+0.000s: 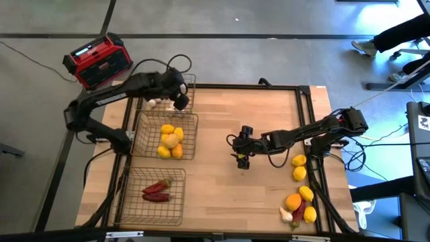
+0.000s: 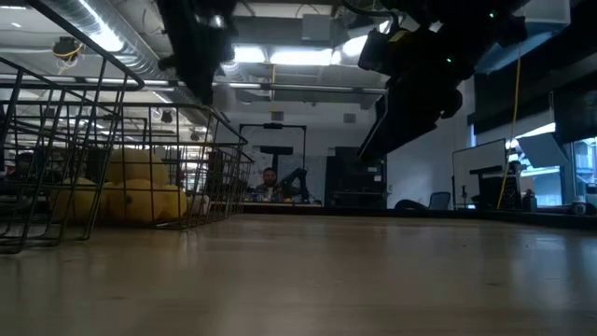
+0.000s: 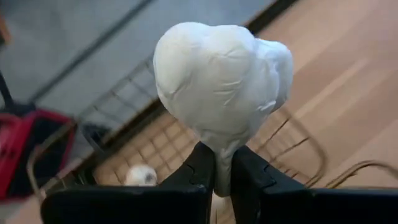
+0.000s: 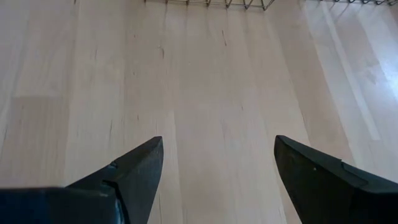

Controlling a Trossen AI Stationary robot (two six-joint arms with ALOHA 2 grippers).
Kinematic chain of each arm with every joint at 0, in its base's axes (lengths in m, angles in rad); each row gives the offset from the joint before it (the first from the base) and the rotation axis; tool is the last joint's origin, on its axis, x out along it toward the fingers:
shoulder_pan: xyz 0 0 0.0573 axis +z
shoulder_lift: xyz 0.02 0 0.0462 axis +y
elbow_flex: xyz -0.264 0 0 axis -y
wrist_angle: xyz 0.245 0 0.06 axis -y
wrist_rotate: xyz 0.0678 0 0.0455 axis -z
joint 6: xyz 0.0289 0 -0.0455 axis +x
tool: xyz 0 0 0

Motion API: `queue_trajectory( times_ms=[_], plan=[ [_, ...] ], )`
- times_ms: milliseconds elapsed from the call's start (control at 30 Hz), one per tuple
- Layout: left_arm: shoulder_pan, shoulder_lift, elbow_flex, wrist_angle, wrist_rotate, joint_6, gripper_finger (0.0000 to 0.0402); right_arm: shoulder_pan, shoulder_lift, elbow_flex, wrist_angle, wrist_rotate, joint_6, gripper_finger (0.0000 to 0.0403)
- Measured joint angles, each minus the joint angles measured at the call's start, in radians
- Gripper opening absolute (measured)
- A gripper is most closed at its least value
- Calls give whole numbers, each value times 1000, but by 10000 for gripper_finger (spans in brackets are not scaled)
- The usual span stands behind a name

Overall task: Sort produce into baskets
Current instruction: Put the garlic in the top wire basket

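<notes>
The left gripper pinches a garlic bulb by its stem, over the far basket at about 11 o'clock on the table, where another garlic lies. The right gripper hangs mid-table, jaws spread, holding nothing. Lemons fill the middle basket, chilies the near basket; loose produce sits at 4 o'clock.

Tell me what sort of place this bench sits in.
Probably a robotics lab or open workshop. The low view shows exposed ceiling ducts, strip lights and a person seated at a far bench; the high view shows cables trailing across the grey floor.
</notes>
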Motion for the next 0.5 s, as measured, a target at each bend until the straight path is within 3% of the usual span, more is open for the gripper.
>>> queue_trajectory(
  times_ms=[267, 500],
  plan=[
    [138, 127, 0, -87, 188, 2, 40, 0, 0, 0, -7, 0, -1, 301],
    [211, 207, 0, -163, 215, 8, 42, 0, 0, -30, 32, -1, 1, 301]
  ],
)
